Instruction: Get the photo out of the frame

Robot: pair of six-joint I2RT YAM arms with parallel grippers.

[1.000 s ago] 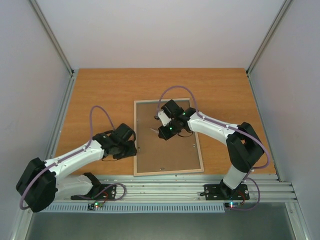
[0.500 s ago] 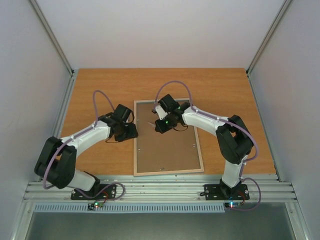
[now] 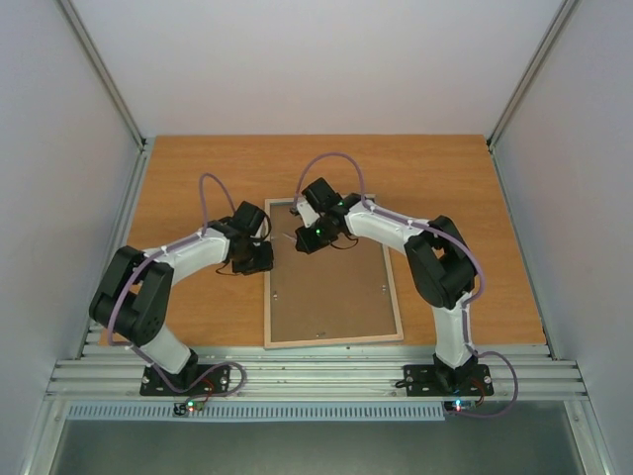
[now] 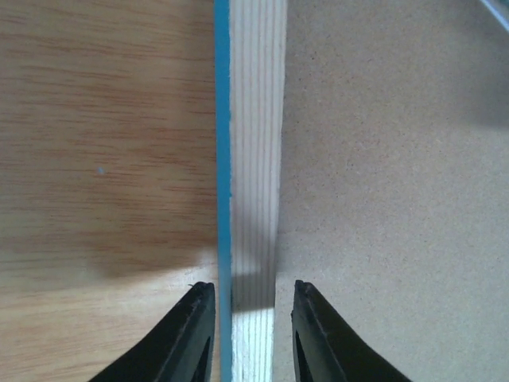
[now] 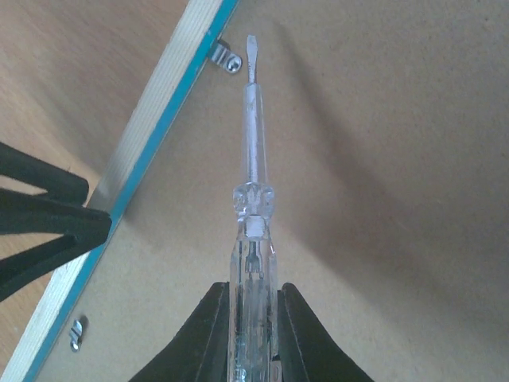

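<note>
The frame (image 3: 335, 341) lies face down in the middle of the table, its pale wood back rail and turquoise edge (image 4: 256, 159) up. The brown backing board (image 3: 331, 292) fills it, and the photo is hidden underneath. My left gripper (image 4: 253, 288) straddles the frame's left rail near the far corner, open, one finger on each side with a small gap. My right gripper (image 5: 253, 290) is shut on a clear-handled screwdriver (image 5: 252, 159). The screwdriver's flat tip sits just beside a metal clip (image 5: 225, 57) on the inner edge of the left rail.
A second metal clip (image 5: 75, 334) sits further along the same rail. The left fingers (image 5: 48, 215) show at the left of the right wrist view, close to the screwdriver. Orange wooden tabletop (image 3: 198, 168) surrounds the frame; grey walls enclose three sides.
My left arm has slid along the frame's left rail toward the far corner and its jaws have narrowed. My right gripper has carried the screwdriver up and left toward that same corner.
</note>
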